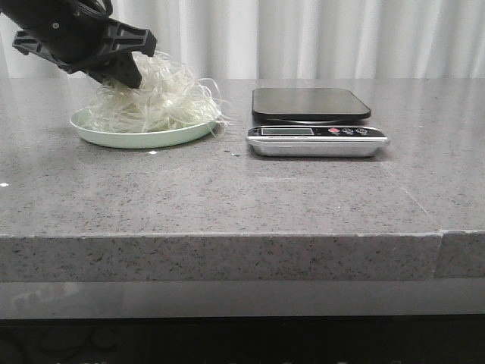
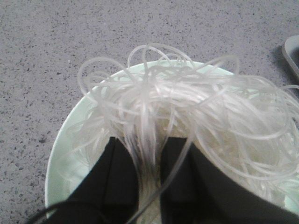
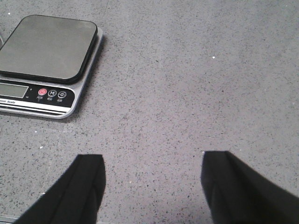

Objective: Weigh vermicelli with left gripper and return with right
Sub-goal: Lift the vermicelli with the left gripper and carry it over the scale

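The vermicelli [image 1: 155,101] is seen heaped on a pale green plate [image 1: 98,134] at the left of the speckled grey stone countertop [image 1: 242,197], with the left gripper [image 2: 148,186] sunk into its near-left side. In the left wrist view the two black fingers [image 2: 117,179] are closed on a narrow bundle of strands, while most of the mass lies outside the grip. A lift from here could be judged risky: only a thin tuft might be carried, or the springy, tangled strands might drag the light plate along, or loose curls might be shed on the way to the digital kitchen scale [image 1: 314,121], which stands to the right of the plate with its dark, rounded-square platform bare. The noodles are wiry, translucent and looped; the plate is smooth and shallow; the scale's base is brushed silver with a small display. The right gripper [image 3: 152,184] is held wide apart over bare countertop, clasping nothing.
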